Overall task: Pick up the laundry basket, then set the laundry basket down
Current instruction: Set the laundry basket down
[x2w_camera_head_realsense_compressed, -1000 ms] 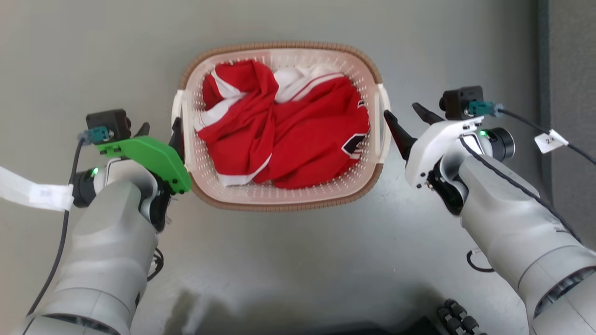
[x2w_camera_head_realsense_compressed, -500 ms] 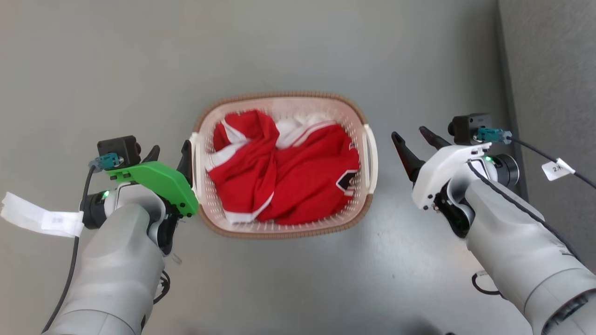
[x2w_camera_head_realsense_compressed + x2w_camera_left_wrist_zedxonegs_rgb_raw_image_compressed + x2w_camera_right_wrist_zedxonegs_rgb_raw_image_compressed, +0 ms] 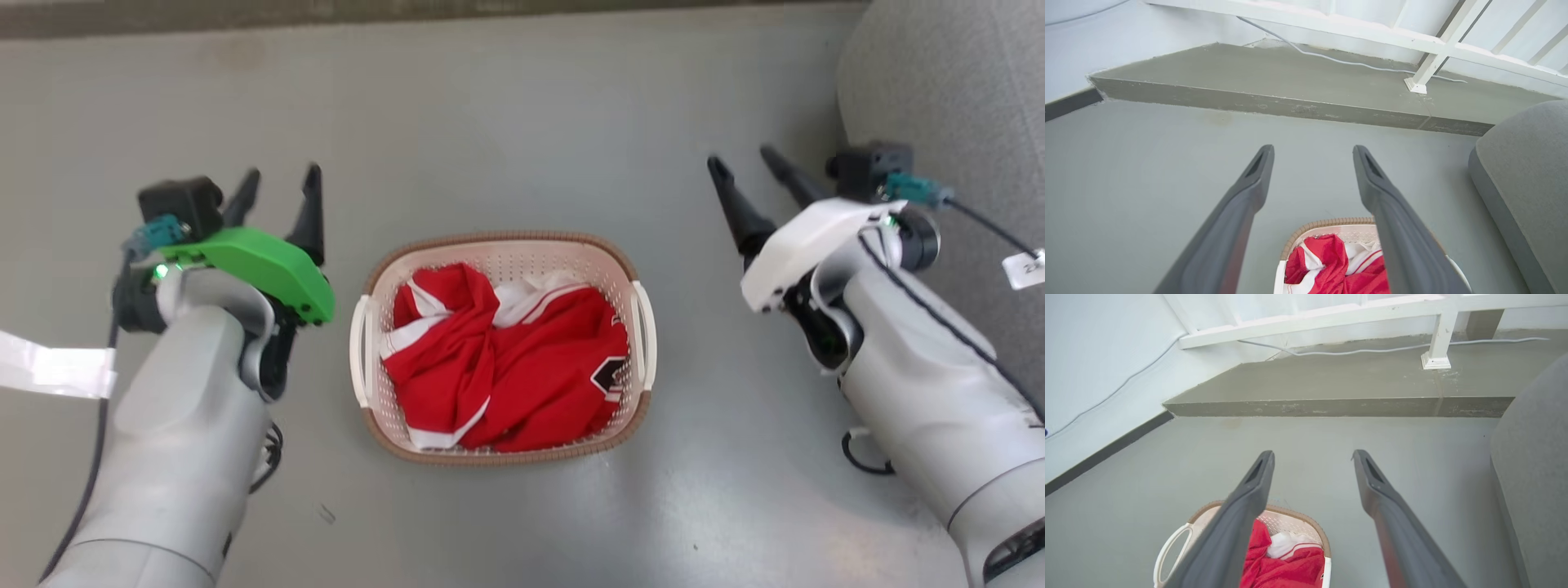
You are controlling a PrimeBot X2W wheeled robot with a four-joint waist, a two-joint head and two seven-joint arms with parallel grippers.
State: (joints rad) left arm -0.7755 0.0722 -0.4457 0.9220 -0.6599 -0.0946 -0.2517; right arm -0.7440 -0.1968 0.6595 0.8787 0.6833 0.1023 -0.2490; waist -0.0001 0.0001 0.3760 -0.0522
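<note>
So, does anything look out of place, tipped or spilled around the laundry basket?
Nothing stands out. The laundry basket stands upright on the grey floor, its rim and both handles look whole, and the red and white clothes lie crumpled inside, none over the edge.

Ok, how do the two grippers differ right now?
The left gripper is green-bodied; the right gripper is white-bodied. The left's fingers point straight up the head view; the right's lean leftward. Both are open and clear of the laundry basket.
</note>
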